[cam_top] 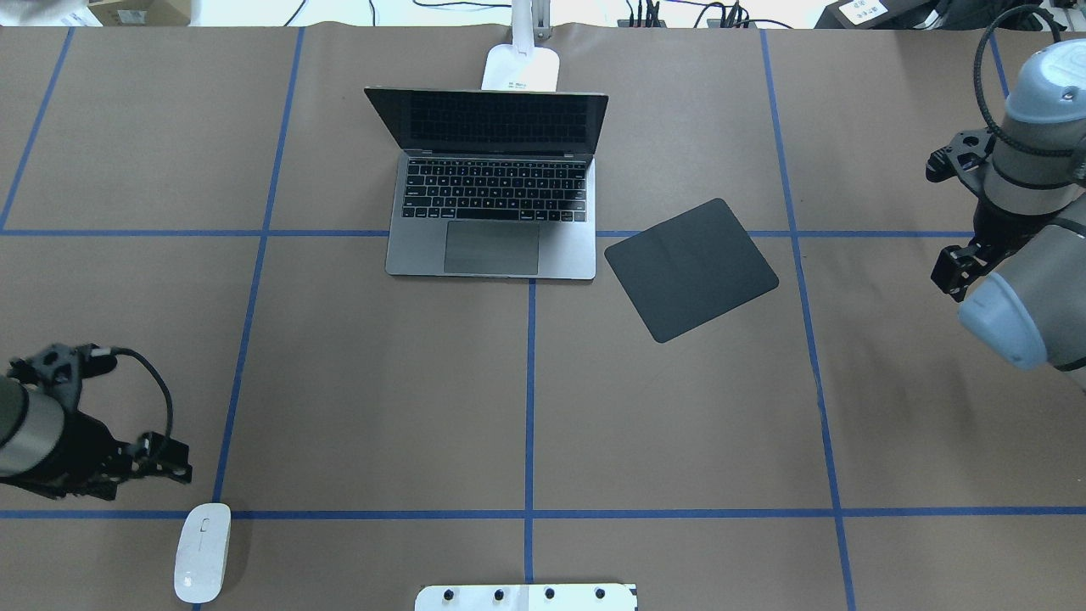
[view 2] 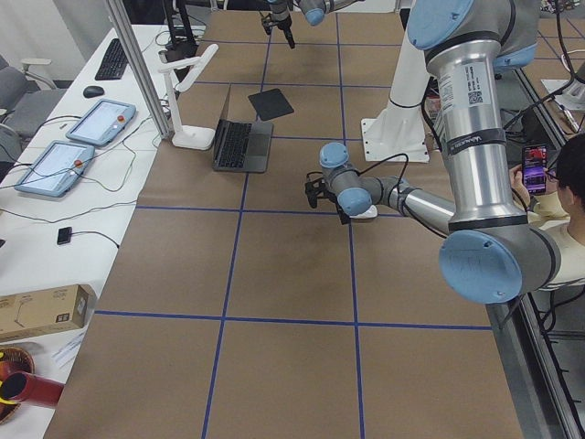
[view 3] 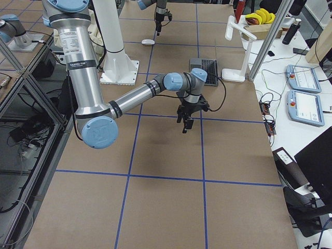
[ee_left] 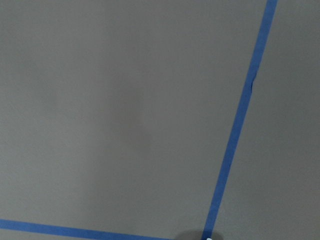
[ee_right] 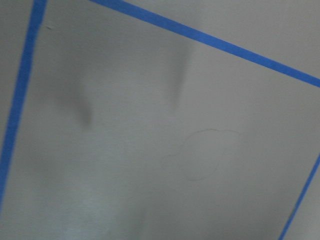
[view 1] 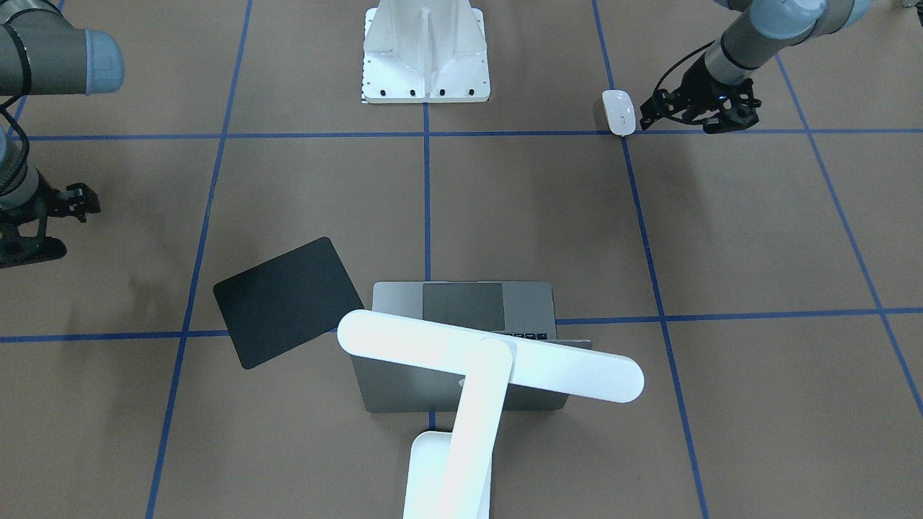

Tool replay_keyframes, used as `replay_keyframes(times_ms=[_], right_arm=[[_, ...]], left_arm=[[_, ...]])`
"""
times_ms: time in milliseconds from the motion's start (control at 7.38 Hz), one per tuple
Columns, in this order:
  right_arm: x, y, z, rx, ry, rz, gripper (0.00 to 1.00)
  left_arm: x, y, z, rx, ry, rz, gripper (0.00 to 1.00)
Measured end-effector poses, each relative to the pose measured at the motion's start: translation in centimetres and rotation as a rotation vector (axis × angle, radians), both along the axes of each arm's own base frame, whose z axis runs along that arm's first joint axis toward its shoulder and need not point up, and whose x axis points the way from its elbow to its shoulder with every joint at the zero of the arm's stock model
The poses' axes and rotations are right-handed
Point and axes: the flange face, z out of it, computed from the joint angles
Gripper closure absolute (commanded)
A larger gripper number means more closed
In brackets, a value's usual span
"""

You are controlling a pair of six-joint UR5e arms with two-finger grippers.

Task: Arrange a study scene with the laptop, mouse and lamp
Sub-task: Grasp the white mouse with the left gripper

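The laptop (cam_top: 492, 199) stands open at the table's far middle, keys toward me; it also shows from behind its lid in the front-facing view (view 1: 404, 393). The white lamp (view 1: 490, 364) stands behind the laptop, its bar head over the lid; its base (cam_top: 522, 68) is at the far edge. The white mouse (cam_top: 202, 553) lies flat on a blue line at the near left, and also shows in the front-facing view (view 1: 619, 112). My left gripper (cam_top: 165, 462) hovers just beside it, apart, looking open and empty. My right gripper (view 1: 54, 231) hangs over bare table at the right, looking open and empty.
A thin black square mat (cam_top: 691, 270) lies tilted to the right of the laptop. The white ribbed pedestal (view 1: 425, 54) stands at the near middle. A side table with tablets (view 2: 78, 137) is beyond the far edge. A person (view 2: 567, 183) sits by the robot's base.
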Motion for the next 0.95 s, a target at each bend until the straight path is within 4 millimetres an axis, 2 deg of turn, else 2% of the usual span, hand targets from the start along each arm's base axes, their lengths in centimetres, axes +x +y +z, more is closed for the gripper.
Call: replay_keyframes(times_ms=[271, 542, 949], right_arm=[[2.3, -1.1, 1.9, 0.004, -0.003, -0.050, 0.00], [4.5, -2.0, 3.4, 0.018, -0.015, -0.114, 0.00], [6.2, -2.6, 4.0, 0.028, -0.026, -0.135, 0.00]], left_arm=[[2.5, 2.9, -0.5, 0.031, -0.035, 0.035, 0.00], [3.8, 4.5, -1.1, 0.056, -0.047, 0.045, 0.00], [5.9, 7.0, -1.3, 0.067, -0.058, 0.060, 0.01]])
